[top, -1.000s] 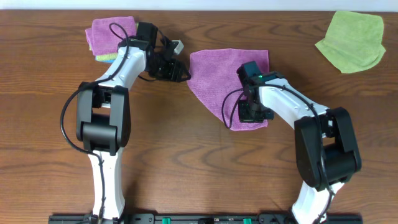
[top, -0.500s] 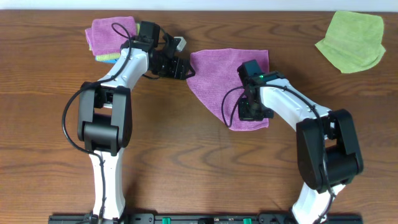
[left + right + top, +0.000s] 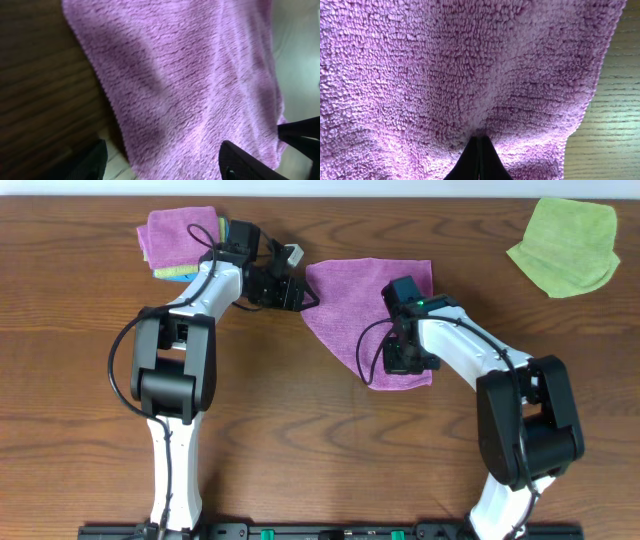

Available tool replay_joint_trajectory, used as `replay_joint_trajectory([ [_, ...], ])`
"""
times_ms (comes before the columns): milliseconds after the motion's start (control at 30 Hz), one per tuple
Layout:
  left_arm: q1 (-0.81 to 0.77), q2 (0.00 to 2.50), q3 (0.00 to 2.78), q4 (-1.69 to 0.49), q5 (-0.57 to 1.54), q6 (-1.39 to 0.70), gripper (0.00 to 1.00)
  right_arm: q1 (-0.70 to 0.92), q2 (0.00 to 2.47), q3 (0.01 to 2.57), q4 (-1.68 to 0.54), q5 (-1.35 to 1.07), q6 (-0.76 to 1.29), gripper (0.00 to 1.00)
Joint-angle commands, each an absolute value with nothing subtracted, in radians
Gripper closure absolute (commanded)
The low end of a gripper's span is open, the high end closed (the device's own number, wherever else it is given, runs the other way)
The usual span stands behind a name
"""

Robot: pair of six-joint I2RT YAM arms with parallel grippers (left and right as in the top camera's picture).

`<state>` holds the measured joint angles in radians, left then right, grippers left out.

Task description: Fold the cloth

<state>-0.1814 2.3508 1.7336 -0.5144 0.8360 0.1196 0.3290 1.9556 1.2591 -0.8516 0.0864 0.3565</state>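
Observation:
The cloth (image 3: 365,305), purple and fuzzy, lies spread in a rough triangle at the table's middle. My left gripper (image 3: 301,293) is open at the cloth's left corner. In the left wrist view its two dark fingers (image 3: 93,162) straddle the cloth's (image 3: 190,85) edge, with the wood of the table to the left. My right gripper (image 3: 404,361) is over the cloth's lower right part. In the right wrist view its fingertips (image 3: 479,142) are shut together and pressed into the pile of the cloth (image 3: 460,65), which puckers around them.
A second purple cloth (image 3: 180,232) lies as a neat square at the back left on a lime and blue layer (image 3: 172,274), just behind my left arm. A lime-green cloth (image 3: 565,245) lies crumpled at the back right. Bare wood (image 3: 615,120) shows right of the cloth.
My left gripper has opened wider and edged up towards the cloth's left corner. The right gripper has shifted slightly and stays shut on the same spot of the cloth.

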Motion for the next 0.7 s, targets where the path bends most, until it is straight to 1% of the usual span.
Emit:
replay_joint_trajectory([
  [0,-0.184,2.404,1.721,-0.507,0.902,0.096,0.27,0.321,1.928,1.249,-0.852,0.101,0.351,0.99],
  [267,-0.185,2.466,1.721,-0.525,1.045,0.082,0.28,0.321,1.928,1.249,-0.845,0.101,0.343,0.99],
  [400,-0.186,2.466,1.721,-0.602,1.045,0.084,0.27,0.321,1.928,1.249,-0.836,0.101,0.343,0.99],
  [667,-0.203,2.466,1.721,-0.754,1.075,0.168,0.29,0.321,1.928,1.250,-0.796,0.101,0.343,0.99],
])
